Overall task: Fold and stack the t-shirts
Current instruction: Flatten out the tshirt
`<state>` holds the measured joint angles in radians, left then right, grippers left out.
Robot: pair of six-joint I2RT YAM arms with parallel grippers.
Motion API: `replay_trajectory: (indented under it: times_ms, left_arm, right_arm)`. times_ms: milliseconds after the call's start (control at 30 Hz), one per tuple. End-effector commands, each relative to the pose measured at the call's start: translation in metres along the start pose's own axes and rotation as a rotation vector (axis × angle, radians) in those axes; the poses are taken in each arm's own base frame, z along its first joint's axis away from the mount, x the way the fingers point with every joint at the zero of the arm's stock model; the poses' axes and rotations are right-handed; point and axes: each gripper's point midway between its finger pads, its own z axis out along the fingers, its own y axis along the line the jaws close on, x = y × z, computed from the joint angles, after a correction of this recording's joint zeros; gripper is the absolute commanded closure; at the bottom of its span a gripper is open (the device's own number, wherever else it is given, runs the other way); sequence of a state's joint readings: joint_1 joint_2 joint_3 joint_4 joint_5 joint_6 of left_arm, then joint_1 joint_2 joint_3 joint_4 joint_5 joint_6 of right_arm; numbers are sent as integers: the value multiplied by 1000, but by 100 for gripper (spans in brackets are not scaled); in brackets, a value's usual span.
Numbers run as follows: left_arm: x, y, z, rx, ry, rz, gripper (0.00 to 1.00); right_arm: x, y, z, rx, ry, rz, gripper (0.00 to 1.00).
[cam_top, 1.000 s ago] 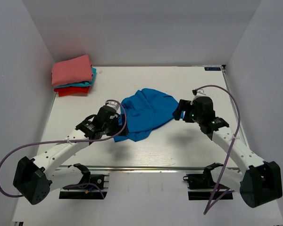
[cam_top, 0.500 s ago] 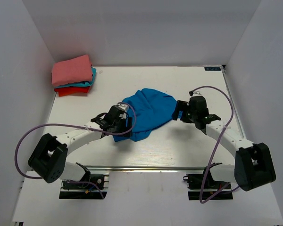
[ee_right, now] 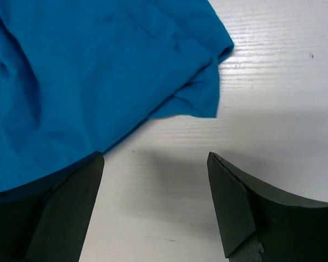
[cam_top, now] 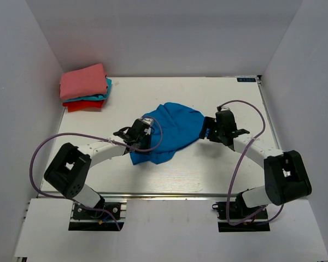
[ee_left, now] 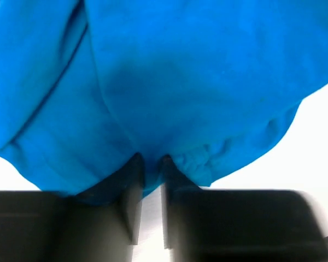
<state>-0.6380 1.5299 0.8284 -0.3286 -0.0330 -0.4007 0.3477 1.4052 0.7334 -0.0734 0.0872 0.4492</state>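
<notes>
A crumpled royal-blue t-shirt (cam_top: pixel 172 131) lies mid-table. My left gripper (cam_top: pixel 144 132) sits at its left edge. In the left wrist view the left gripper (ee_left: pixel 151 159) has its jaws nearly together, pinching a fold of the blue t-shirt (ee_left: pixel 197 76). My right gripper (cam_top: pixel 210 129) rests low at the shirt's right edge. The right wrist view shows the right gripper (ee_right: pixel 156 155) open wide over bare table, with the blue t-shirt (ee_right: pixel 87 71) just ahead and its left finger touching the hem. A folded salmon-pink t-shirt (cam_top: pixel 83 81) tops a teal t-shirt (cam_top: pixel 106 87) and a red t-shirt (cam_top: pixel 83 105).
The folded pile stands in the back left corner of the white table (cam_top: pixel 218 169). White walls close in the left, back and right sides. Purple cables (cam_top: pixel 54 147) loop off both arms above the table.
Both arms have dropped lower and reached in toward the blue t-shirt. The left jaws have narrowed from wide open onto the shirt's left edge. The right jaws have stayed wide.
</notes>
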Motion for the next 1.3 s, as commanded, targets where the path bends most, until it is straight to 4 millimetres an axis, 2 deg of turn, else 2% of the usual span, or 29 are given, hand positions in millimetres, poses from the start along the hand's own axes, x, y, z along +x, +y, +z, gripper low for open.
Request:
replay_trajectory:
  times_ms: [0, 33, 67, 100, 167, 200, 267, 300, 333, 433, 467, 567, 600, 867, 1033, 1100, 1167, 1200, 1233, 1267]
  left_arm:
    - [-35, -16, -10, 47, -99, 12, 75]
    - [-33, -13, -10, 31, -91, 12, 94]
    - [-39, -13, -15, 28, -109, 11, 100]
    - [-43, -15, -16, 32, -119, 10, 100]
    - [-49, -17, -27, 44, -145, 9, 100]
    - [-50, -22, -30, 71, -147, 10, 100]
    - [-59, -28, -42, 102, -190, 24, 100]
    - [-66, -32, -51, 126, -221, 24, 100]
    - [-62, -31, -49, 123, -213, 25, 100]
    - [-69, -35, -62, 147, -248, 37, 100]
    - [-70, -35, -65, 150, -256, 37, 100]
    - [-70, -36, -69, 163, -264, 39, 100]
    - [-70, -36, -69, 163, -264, 39, 100]
    - [-73, -38, -75, 171, -283, 38, 100]
    - [-76, -39, -81, 178, -301, 38, 100]
    - [-77, -39, -84, 181, -310, 38, 100]
    - [-79, -41, -85, 193, -315, 40, 100]
    - [-79, -41, -85, 193, -315, 40, 100]
    - [-79, -41, -85, 193, -315, 40, 100]
    - [-77, -41, -85, 190, -307, 40, 100]
  right_arm:
    - [-32, 12, 4, -21, -73, 12, 18]
    - [-32, 13, 7, -24, -68, 11, 18]
    - [-33, 13, 9, -21, -69, 10, 18]
    - [-35, 13, 14, -14, -68, 17, 23]
    - [-39, 13, 18, -5, -76, 31, 24]
    - [-40, 13, 23, 5, -69, 39, 29]
    - [-43, 12, 26, 20, -72, 62, 31]
    - [-55, 15, 31, 18, -105, 81, 35]
    - [-57, 13, 33, 32, -112, 85, 37]
    - [-64, 12, 41, 62, -115, 115, 39]
    - [-56, 7, 44, 86, -82, 116, 40]
    - [-51, 9, 50, 86, -59, 134, 40]
    - [-48, 8, 51, 87, -50, 140, 45]
    - [-36, -4, 45, 158, -7, 163, 41]
    - [-32, 1, 49, 129, 12, 160, 41]
    - [-31, 4, 54, 114, 23, 155, 45]
    - [-33, 9, 57, 89, 16, 150, 59]
    - [-34, 11, 58, 74, 18, 142, 80]
    - [-34, 19, 58, 41, 21, 135, 94]
    - [-38, 21, 58, 29, 11, 134, 100]
